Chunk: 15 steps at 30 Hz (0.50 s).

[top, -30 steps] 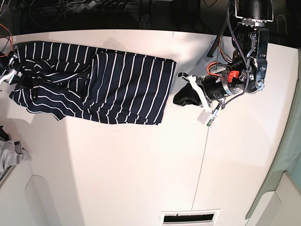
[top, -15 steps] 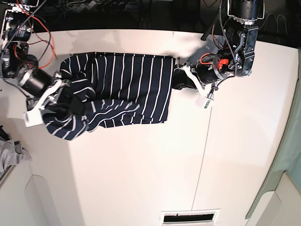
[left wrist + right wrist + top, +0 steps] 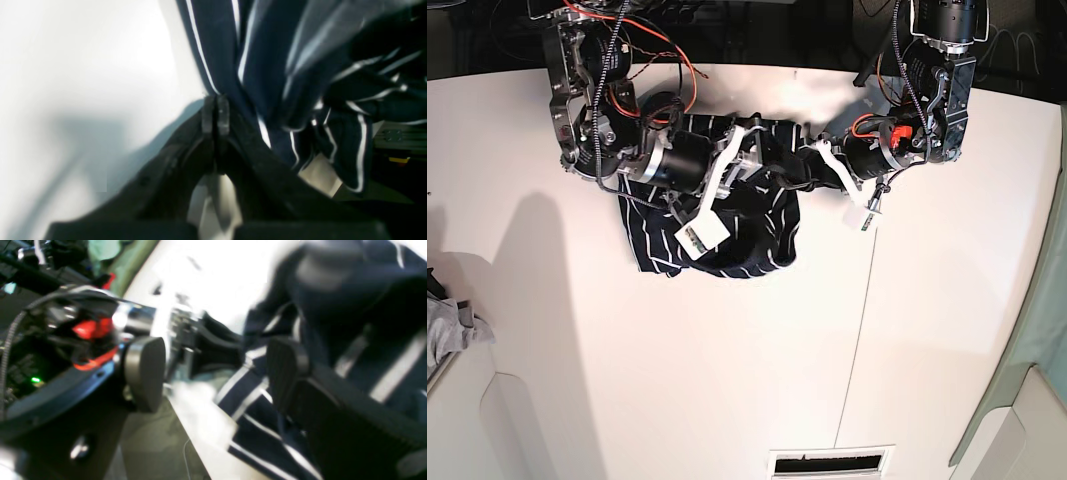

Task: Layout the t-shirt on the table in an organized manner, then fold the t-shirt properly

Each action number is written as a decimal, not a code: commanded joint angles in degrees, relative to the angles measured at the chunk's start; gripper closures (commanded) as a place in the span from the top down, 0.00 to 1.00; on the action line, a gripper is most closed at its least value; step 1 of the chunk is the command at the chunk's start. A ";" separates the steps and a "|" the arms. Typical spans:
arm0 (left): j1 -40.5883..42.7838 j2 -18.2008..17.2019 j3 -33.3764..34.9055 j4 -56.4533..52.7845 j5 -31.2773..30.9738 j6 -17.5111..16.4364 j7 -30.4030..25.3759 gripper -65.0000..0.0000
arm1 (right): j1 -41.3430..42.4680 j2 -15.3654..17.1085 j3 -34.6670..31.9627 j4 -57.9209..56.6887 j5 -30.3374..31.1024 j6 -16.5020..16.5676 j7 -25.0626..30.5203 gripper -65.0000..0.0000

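left pincer (image 3: pixel 215 115): clamped on t-shirt (image 3: pixel 747 245) | right pincer (image 3: pixel 217 373): spread wide, empty

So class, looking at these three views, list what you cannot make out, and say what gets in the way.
- Base view: the upper part of the t-shirt is covered by the right arm.
- Left wrist view: the left hand is shut, but blur hides whether it pinches cloth.
- Right wrist view: motion blur smears the stripes; the right hand is open.
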 commanded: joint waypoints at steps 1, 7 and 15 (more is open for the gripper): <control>-0.28 -0.20 -0.02 0.42 0.52 -0.08 0.50 0.00 | 1.20 -1.03 -0.63 1.05 1.62 0.39 1.44 0.69; -0.42 -0.98 -0.50 0.42 -4.17 -0.08 1.20 0.00 | 3.10 -3.19 -1.36 1.46 3.32 0.39 0.66 0.69; -1.27 -1.81 -5.88 0.44 -9.51 -0.08 6.01 0.00 | 4.55 -3.67 -1.60 2.93 11.65 0.61 -5.01 0.69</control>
